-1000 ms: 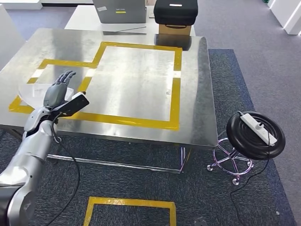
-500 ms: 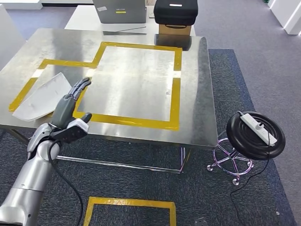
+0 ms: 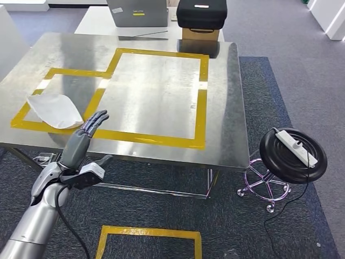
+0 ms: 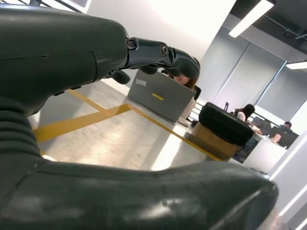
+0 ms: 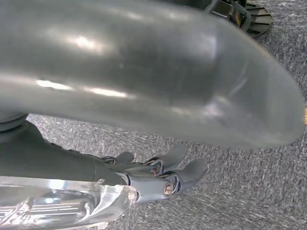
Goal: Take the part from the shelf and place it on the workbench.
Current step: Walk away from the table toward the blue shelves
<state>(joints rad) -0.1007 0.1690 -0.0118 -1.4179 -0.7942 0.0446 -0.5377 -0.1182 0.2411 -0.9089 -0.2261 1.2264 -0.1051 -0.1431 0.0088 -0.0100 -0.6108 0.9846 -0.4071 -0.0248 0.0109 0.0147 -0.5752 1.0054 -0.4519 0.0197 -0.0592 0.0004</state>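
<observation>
The part (image 3: 55,110), a thin pale curved sheet, lies flat on the steel counter (image 3: 228,108), inside the smaller rectangle of yellow tape (image 3: 97,97) at about nine o'clock in the head view. Its near edge rests close to the yellow strip along the counter's front. The left robot hand (image 3: 81,141) hovers at about half past eight, just off the counter's front edge, with its fingers stretched out and apart and nothing in them; the part sits at roughly ten o'clock from that robot hand, near its fingertips but not touching them. The left wrist view shows the same robot hand with straight dark fingers over the taped counter surface. The right robot hand (image 5: 159,175) hangs above grey carpet (image 5: 253,182), its fingers loosely extended and apart, holding nothing. At twelve o'clock beyond the counter stand a grey laptop (image 3: 138,12) and a black case (image 3: 201,12) on a cardboard box (image 3: 198,33). At four o'clock a round black stool (image 3: 292,154) carries a white power strip (image 3: 296,145).
</observation>
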